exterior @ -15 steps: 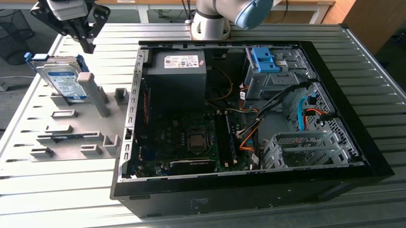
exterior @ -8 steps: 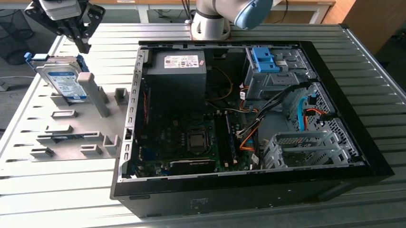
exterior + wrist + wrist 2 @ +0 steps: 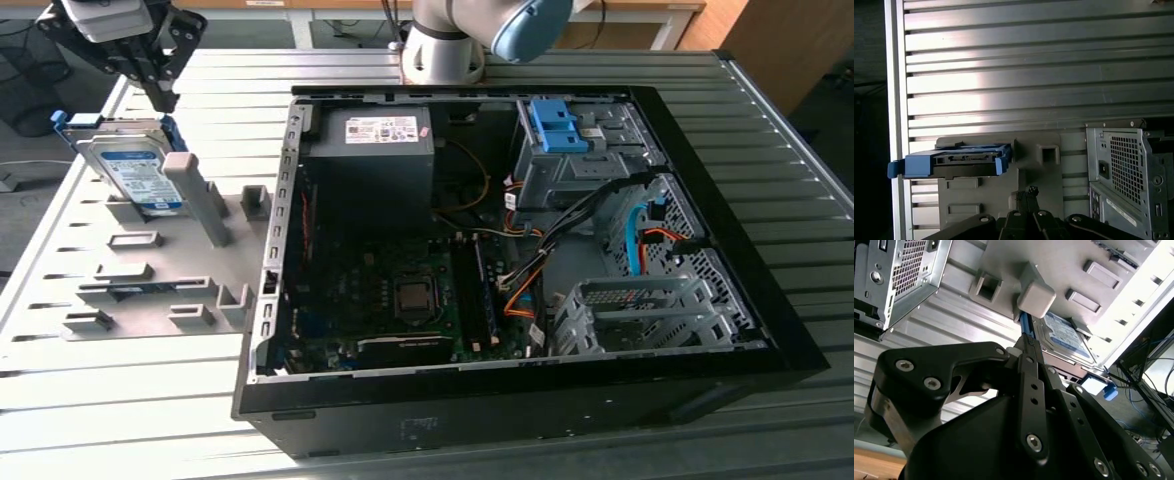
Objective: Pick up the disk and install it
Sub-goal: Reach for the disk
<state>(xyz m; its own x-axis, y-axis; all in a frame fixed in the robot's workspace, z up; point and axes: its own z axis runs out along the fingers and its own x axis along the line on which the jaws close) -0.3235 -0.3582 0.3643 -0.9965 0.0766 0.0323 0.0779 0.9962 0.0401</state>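
The disk (image 3: 134, 170) is a silver drive with a white-and-blue label and blue rails. It leans upright in a slot of the grey fixture (image 3: 160, 270), at the exterior view's left. My gripper (image 3: 163, 98) hangs just above and behind the disk's upper edge, apart from it, its fingers closed to a point with nothing between them. In the first wrist view the disk (image 3: 961, 160) shows end-on beyond the gripper (image 3: 1029, 192). In the second wrist view the disk (image 3: 1064, 337) lies just past the gripper (image 3: 1026, 342).
An open black computer case (image 3: 534, 250) lies on the slatted metal table (image 3: 120, 410). Inside it are a grey power supply (image 3: 374, 150), the motherboard, cables and a drive cage holding a bare blue bracket (image 3: 554, 125). The fixture carries several grey blocks and an upright post (image 3: 187, 190).
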